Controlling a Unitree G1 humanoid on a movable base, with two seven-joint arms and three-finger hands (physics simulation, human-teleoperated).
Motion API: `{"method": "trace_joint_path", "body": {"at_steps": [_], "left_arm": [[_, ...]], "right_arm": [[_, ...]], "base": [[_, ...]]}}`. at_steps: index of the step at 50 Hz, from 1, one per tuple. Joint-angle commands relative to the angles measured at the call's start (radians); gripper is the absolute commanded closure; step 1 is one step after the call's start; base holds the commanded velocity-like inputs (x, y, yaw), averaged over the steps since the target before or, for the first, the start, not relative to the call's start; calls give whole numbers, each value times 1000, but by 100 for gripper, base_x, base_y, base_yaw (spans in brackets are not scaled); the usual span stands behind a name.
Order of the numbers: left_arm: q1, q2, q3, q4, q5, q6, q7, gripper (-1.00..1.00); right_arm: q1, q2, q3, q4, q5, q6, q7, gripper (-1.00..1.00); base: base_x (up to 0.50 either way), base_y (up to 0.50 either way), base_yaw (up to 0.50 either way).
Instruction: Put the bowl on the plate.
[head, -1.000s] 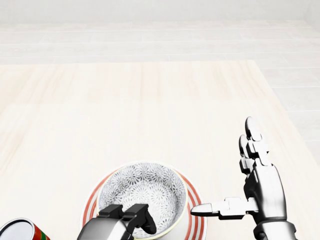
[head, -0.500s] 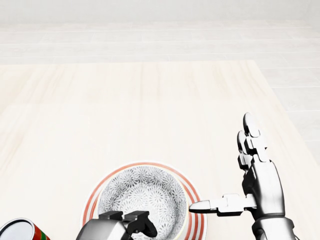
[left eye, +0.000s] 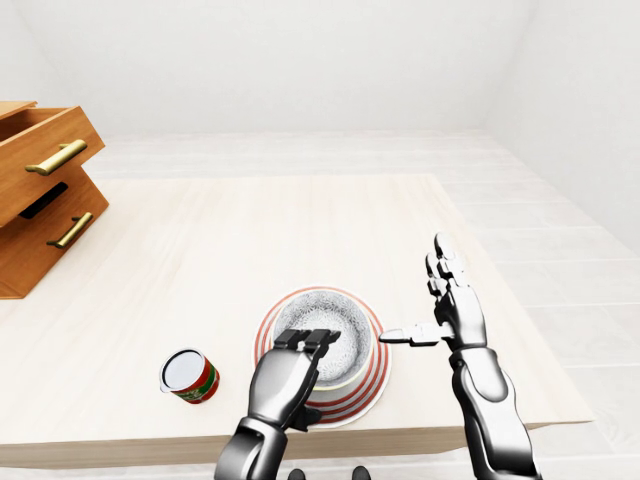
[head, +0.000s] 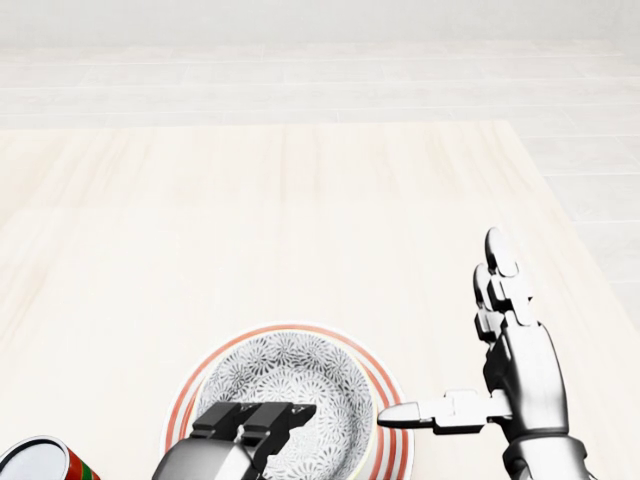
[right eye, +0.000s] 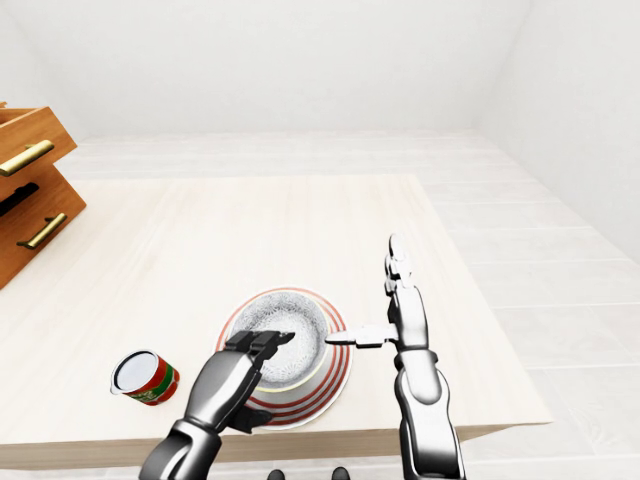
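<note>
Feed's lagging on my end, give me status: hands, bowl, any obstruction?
Left hand open over bowl. Right hand open, beside plate. Bowl sits on plate. Can off to view's left, apart.

I see a red and green can (left eye: 190, 376) with a white top standing upright on the pale wooden table (left eye: 230, 230), near its lower left edge, and a wooden drawer unit (left eye: 40, 195) with brass handles at far left.
</note>
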Motion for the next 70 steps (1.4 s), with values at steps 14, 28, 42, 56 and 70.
{"method": "trace_joint_path", "body": {"at_steps": [14,28,42,56,70], "left_arm": [[36,16,-22,-155,20,0,-94,-39],[54,27,-46,-343,73,0,-245,-30],[-4,0,81,-483,89,0,-462,-29],[-123,-90,310,-543,54,0,-595,-61],[-286,-185,489,-559,-83,0,-595,-100]], "right_arm": [[15,2,-1,-5,-2,0,0,-100],[19,2,-1,-5,-2,0,0,-100],[7,-1,-6,-7,-1,0,1,-100],[-2,-3,-11,-9,0,0,5,-100],[6,-3,-12,-25,-4,0,6,-100]], "base": [[0,0,0],[0,0,0],[0,0,0],[0,0,0],[0,0,0]]}}
